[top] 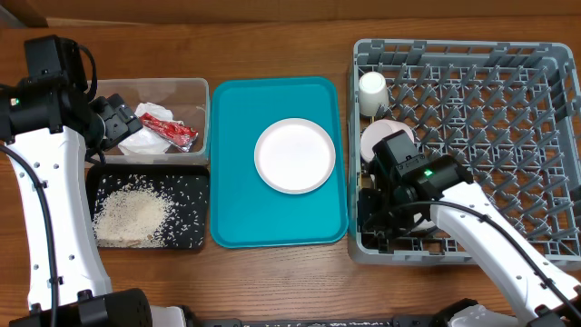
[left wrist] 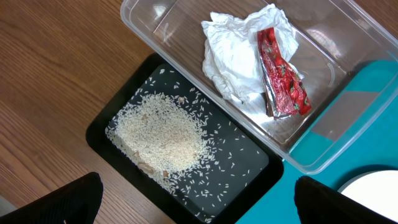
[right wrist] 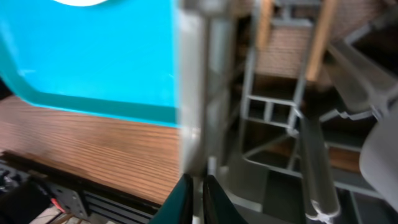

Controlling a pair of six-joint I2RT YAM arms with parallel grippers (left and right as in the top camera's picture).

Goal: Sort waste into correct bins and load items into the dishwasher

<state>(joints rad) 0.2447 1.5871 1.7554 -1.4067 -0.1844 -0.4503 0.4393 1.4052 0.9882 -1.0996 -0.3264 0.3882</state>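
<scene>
Listing left to right across the wooden surface (top: 272,282).

- Clear tub (top: 186,100): holds a crumpled white tissue (left wrist: 233,59), with the red wrapper (left wrist: 283,78) lying on it.
- Black tray (top: 195,232): just beside the tub, with rice grains (left wrist: 165,134) heaped in it and strays scattered around.
- Left hand (left wrist: 196,186): fingers spread wide, holding nothing, above the tub's left end.
- Teal tray (top: 236,209): white plate (top: 294,156) at its centre.
- Grey dish rack (top: 508,54): white cup (top: 372,91) in the far left corner, pale pink plate (top: 392,132) beside it and partly hidden, two wooden chopsticks (right wrist: 320,37) upright inside.
- Right hand (right wrist: 194,190): fingers closed together with nothing seen between them, at the rack's near-left wall.
</scene>
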